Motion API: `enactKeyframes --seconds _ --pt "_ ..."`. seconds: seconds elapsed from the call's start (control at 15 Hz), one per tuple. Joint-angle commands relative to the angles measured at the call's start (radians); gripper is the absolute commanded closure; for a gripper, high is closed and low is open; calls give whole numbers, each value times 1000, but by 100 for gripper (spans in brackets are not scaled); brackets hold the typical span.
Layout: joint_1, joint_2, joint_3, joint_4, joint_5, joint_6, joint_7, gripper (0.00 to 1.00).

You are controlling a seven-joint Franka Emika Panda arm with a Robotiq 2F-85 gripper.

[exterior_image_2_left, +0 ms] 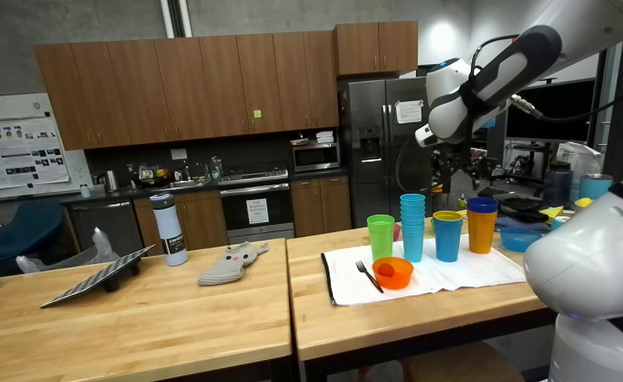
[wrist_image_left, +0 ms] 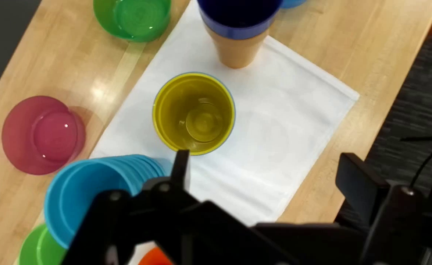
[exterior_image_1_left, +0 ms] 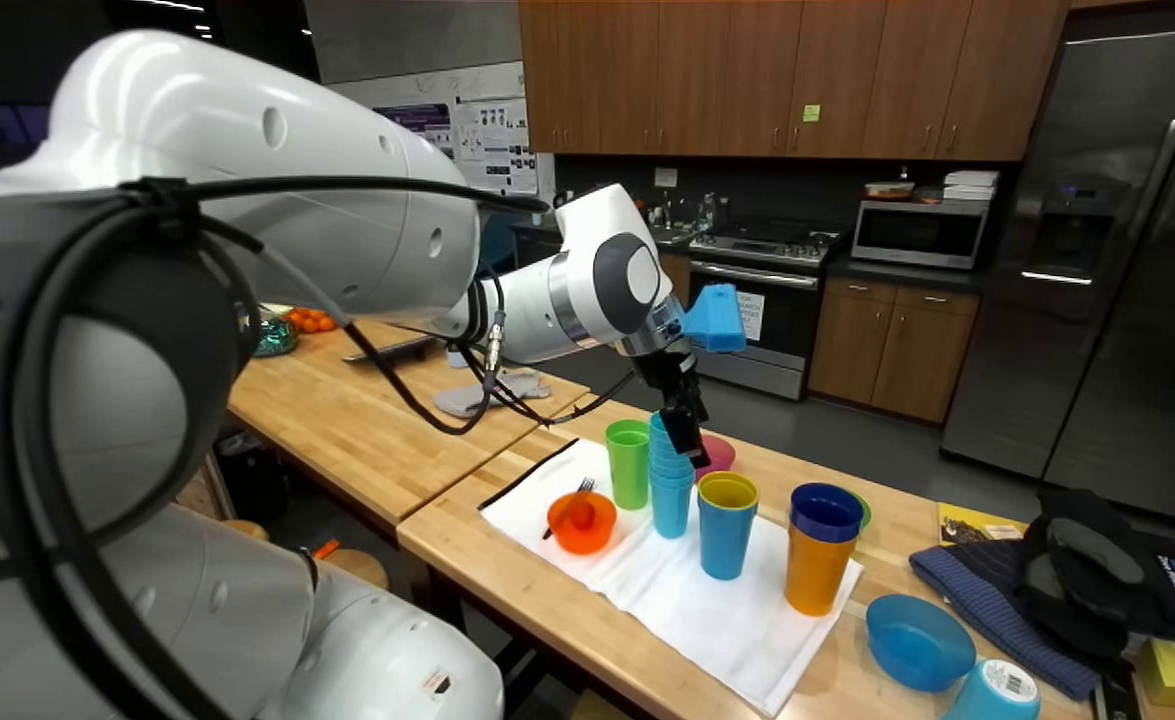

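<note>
— Yellow is seen inside the blue cup (wrist_image_left: 193,114). Where is it stood?

— Upright on the white cloth (wrist_image_left: 274,121), between the stack of pale blue cups (exterior_image_1_left: 670,485) and the orange cup (exterior_image_1_left: 817,572), in which a dark blue cup (exterior_image_1_left: 827,525) is nested.

— Is it gripped?

— Only air is enclosed: the gripper (wrist_image_left: 265,158) is held above the cloth, its fingers (wrist_image_left: 361,186) spread wide apart. In the wrist view, one finger is seen just beside the blue cup's rim and the stack; how much height is left between them cannot be told.

— What else is set on the cloth?

— Beside the stack, a green cup (exterior_image_1_left: 629,472) is stood. Near both, an orange bowl (exterior_image_2_left: 399,278) is placed, a round orange thing (exterior_image_2_left: 386,269) held inside it. A black fork (exterior_image_2_left: 369,277) is laid just beside the bowl; whether they touch cannot be made out.

— And off the cloth?

— Along one edge, a pink bowl (wrist_image_left: 43,136) and a green bowl (wrist_image_left: 135,18) are set on the wooden table (exterior_image_2_left: 353,329). Past the orange cup, a blue bowl (exterior_image_1_left: 917,640) is placed. On the neighbouring table (exterior_image_2_left: 184,323), a grey cat-faced textile (exterior_image_2_left: 226,268) is laid near a bottle (exterior_image_2_left: 167,223). Farther back, a stove (exterior_image_2_left: 237,209) and a steel refrigerator (exterior_image_2_left: 367,122) are stood by wooden cabinets (exterior_image_2_left: 194,90).
</note>
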Motion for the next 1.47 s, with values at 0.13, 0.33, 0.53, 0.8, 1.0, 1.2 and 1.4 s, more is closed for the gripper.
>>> enactKeyframes --seconds 0.13,0.33,0.53,0.8,1.0,1.2,1.4 --pt "12 62 -53 100 41 68 -392 0" --pt "-30 67 -68 106 19 117 -539 0" --pt "-77 87 -95 111 36 157 -614 0" --pt "-155 76 -140 80 42 188 -672 0" --pt "-189 83 -150 93 112 99 -662 0" --pt "-179 82 -165 107 264 -42 -664 0" --pt "-197 93 -158 93 253 -6 -673 0"
